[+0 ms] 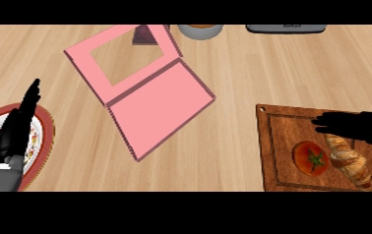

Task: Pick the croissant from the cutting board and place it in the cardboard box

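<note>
A golden-brown croissant lies on the wooden cutting board at the lower right, next to a red tomato. My right hand hovers over the board just above the croissant's far end, fingers stretched leftward and open, holding nothing. The box is pink, lying flat and open in the middle of the counter, its lid with a cut-out window folded back toward the upper left. My left hand rests open at the left edge, fingers up.
A red-rimmed plate sits under my left hand at the left edge. At the counter's far edge stand a small purple item, a bowl and a dark grey object.
</note>
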Controlling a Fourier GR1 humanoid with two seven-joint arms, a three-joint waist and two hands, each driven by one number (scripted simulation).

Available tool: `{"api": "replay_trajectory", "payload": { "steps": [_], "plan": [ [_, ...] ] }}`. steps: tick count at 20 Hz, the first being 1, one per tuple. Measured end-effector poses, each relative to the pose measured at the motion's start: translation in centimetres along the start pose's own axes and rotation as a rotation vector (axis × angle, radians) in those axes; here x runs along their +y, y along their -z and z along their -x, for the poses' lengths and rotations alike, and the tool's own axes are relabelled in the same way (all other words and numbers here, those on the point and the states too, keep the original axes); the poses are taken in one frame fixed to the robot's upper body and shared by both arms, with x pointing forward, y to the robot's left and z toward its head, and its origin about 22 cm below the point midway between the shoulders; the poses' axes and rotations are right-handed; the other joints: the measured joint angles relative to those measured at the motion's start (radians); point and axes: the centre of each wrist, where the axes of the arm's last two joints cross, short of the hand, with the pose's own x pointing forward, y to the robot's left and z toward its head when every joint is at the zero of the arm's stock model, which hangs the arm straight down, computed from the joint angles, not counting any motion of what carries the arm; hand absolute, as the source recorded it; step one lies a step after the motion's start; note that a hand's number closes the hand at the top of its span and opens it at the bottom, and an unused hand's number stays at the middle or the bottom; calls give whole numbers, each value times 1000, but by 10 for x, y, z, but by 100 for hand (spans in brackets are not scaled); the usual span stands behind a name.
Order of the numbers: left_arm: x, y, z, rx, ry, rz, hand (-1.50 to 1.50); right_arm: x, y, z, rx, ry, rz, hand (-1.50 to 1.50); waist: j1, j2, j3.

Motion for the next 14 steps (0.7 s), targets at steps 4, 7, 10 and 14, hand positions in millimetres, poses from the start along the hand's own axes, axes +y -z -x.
{"api": "replay_trajectory", "payload": {
  "steps": [4,7,10,14],
  "plan": [
    [1,0,0,6,-4,4,0,-2,-2,-9,-26,-12,-15,-150,-2,0,0],
    [0,3,0,3,-5,2,0,1,-4,-13,-14,-29,-43,-150,-2,0,0],
    [-1,0,-2,6,0,-1,0,9,-6,-19,2,-35,-70,-150,-2,-1,0],
    [4,1,4,2,0,2,0,19,4,-22,17,-31,-88,-150,0,0,-1]
  ]
}}
